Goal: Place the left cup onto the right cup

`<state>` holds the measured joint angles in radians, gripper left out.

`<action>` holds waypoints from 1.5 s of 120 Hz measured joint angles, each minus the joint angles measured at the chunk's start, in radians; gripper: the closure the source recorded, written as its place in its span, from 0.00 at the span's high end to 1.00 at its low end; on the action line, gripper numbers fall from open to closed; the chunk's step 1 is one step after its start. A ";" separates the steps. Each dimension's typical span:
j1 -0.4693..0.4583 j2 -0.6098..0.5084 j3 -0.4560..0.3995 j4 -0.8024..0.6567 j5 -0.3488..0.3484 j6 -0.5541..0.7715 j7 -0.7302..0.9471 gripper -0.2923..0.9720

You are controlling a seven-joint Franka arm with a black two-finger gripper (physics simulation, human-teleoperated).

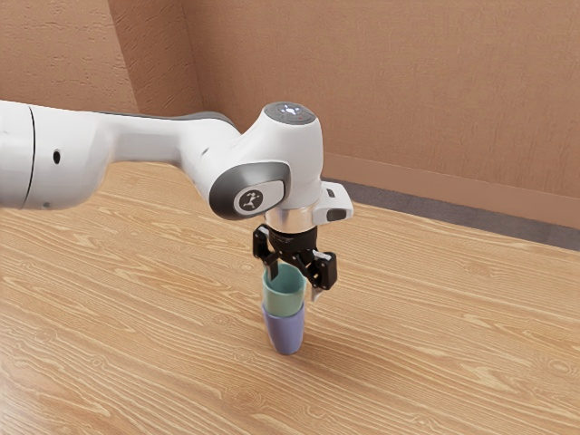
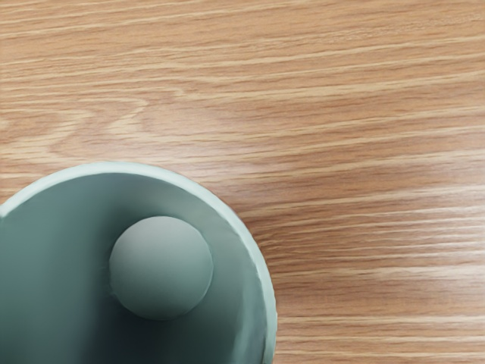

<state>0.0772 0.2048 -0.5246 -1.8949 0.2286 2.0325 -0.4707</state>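
A teal cup (image 1: 284, 292) stands upright, nested in a purple cup (image 1: 286, 333) on the wooden table (image 1: 435, 344); only the teal cup's upper part shows above it. My gripper (image 1: 294, 279) hangs right at the teal cup's rim, open, with one finger by the rim's side toward the exterior view's left and the other just outside the rim on the exterior view's right. The wrist view looks down into the teal cup (image 2: 91, 258), showing its round bottom (image 2: 161, 267) and its rim just under the hand.
Bare wood-grain tabletop (image 2: 341, 114) lies all around the stacked cups. A brown wall (image 1: 408, 82) with a baseboard runs behind the table's far edge.
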 joint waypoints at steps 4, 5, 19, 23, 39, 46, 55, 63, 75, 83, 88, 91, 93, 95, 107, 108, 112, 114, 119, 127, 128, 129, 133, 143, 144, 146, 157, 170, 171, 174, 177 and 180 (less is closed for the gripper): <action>0.000 0.000 0.000 0.000 0.000 0.000 0.000 0.75; 0.000 0.000 0.000 0.000 0.000 0.000 0.000 0.75; 0.000 0.000 0.000 0.000 0.000 0.000 0.001 0.76; 0.000 0.000 0.000 0.000 0.000 0.000 0.001 0.76; 0.000 0.000 0.000 0.001 0.000 0.000 0.002 0.76; 0.000 -0.001 0.000 0.001 0.000 0.000 0.002 0.76; 0.000 -0.003 0.000 0.002 0.000 0.000 0.002 0.77; 0.000 -0.008 0.000 0.003 0.000 0.000 0.003 0.77; 0.000 -0.021 0.000 0.003 0.000 -0.001 0.003 0.77; 0.000 -0.031 0.000 0.004 0.000 -0.003 0.004 0.77; 0.000 -0.038 -0.001 0.004 0.000 -0.004 0.004 0.77; 0.000 -0.042 -0.001 0.004 0.000 -0.005 0.004 0.77; -0.001 -0.046 -0.001 0.005 0.000 -0.006 0.004 0.77; -0.001 -0.049 -0.001 0.005 0.000 -0.007 0.004 0.77; 0.000 -0.072 -0.001 0.005 -0.001 -0.011 0.008 0.77; 0.000 -0.074 -0.001 0.005 -0.001 -0.012 0.008 0.77; 0.000 -0.082 0.000 0.005 -0.002 -0.015 0.009 0.77; 0.000 -0.087 0.000 0.005 -0.002 -0.017 0.009 0.77; 0.001 -0.099 0.000 0.005 -0.003 -0.023 0.011 0.77; 0.001 -0.123 0.000 0.006 -0.003 -0.035 0.012 0.77; 0.001 -0.126 0.000 0.006 -0.004 -0.037 0.013 0.77; 0.001 -0.128 0.000 0.006 -0.004 -0.038 0.013 0.77; 0.001 -0.139 0.000 0.007 -0.004 -0.046 0.014 0.77; 0.000 -0.163 0.002 0.009 -0.004 -0.065 0.016 0.77; -0.001 -0.165 0.003 0.009 -0.004 -0.067 0.016 0.77; -0.005 -0.170 0.007 0.010 -0.005 -0.071 0.017 0.77; -0.027 -0.183 0.035 0.014 -0.010 -0.087 0.024 0.77; -0.056 -0.192 0.079 0.035 -0.017 -0.115 0.035 0.77; -0.059 -0.193 0.083 0.037 -0.017 -0.118 0.036 0.77; -0.066 -0.197 0.096 0.045 -0.020 -0.126 0.039 0.77; -0.071 -0.200 0.106 0.052 -0.024 -0.135 0.042 0.77; -0.080 -0.203 0.120 0.062 -0.028 -0.144 0.046 0.77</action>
<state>-0.0024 0.0015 -0.4044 -1.8324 0.2003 1.8883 -0.4246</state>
